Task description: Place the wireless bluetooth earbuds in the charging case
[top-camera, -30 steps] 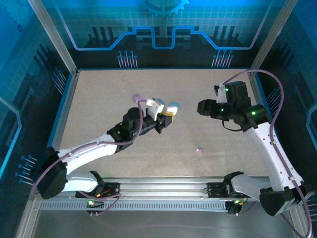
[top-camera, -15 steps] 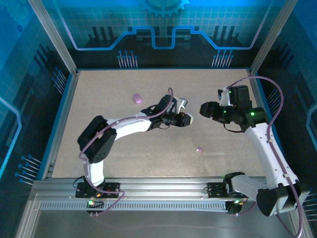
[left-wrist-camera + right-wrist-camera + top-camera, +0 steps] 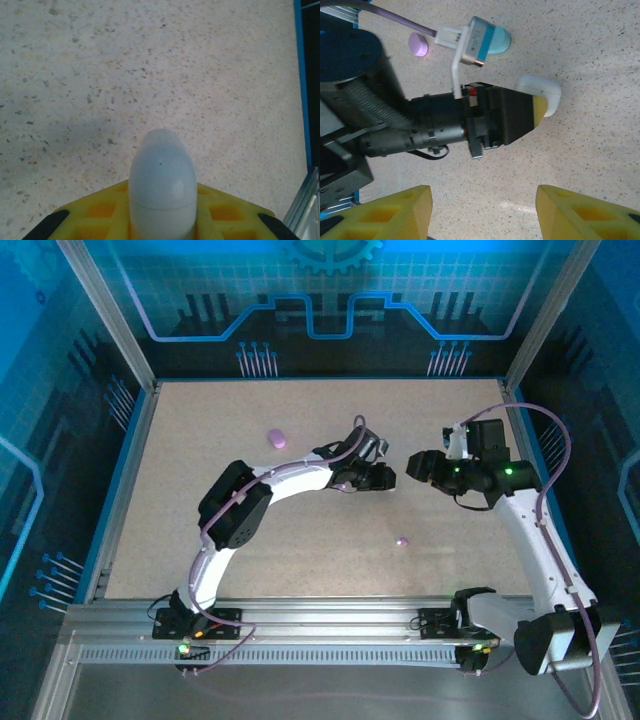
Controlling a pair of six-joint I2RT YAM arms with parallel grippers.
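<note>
Left arm (image 3: 262,485): white shell links, black joint housings. Purple cable (image 3: 395,19) ran along it to a white connector bracket (image 3: 470,45) with a blue-faced plug. Right arm (image 3: 535,540): same white-and-black build, green indicator lights on the black wrist block. Left gripper (image 3: 540,111): black tapered body, yellow tip, ribbed grey barrel behind. Right gripper (image 3: 482,212): yellow fingers (image 3: 390,210) moulded with square recesses.

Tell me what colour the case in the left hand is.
White; the charging case shows best in the left wrist view.
</note>
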